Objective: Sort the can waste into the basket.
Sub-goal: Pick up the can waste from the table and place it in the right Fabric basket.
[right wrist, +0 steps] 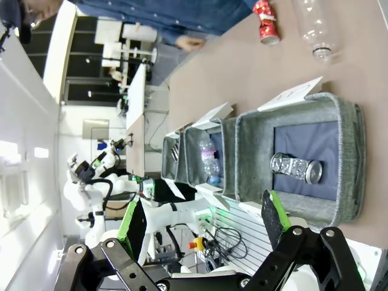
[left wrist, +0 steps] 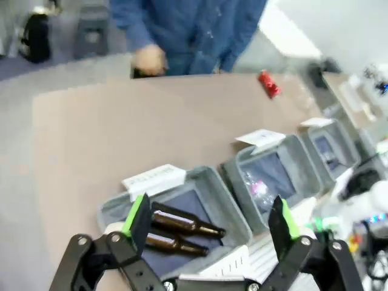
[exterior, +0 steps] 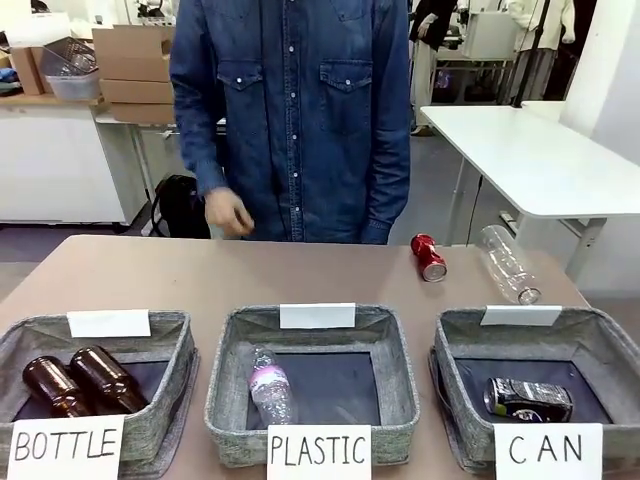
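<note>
Front view: 1 of 2 cans is done, the black can [exterior: 528,399] lying in the CAN basket [exterior: 600,340] at near right. The red can [exterior: 429,257] lies on the counter [exterior: 200,275] at far right, not yet sorted. Both the left claw [left wrist: 210,212] and the right claw [right wrist: 204,212] gape wide, holding nothing.

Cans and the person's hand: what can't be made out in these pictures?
black can: print too small and blurred to read, front and right wrist views.
red can: label unreadable, smeared in left wrist view.
person's hand: motion-blurred in front view; whether it holds anything is unclear.
CAN basket: near wall cut off by bottom edge, front view.
</note>
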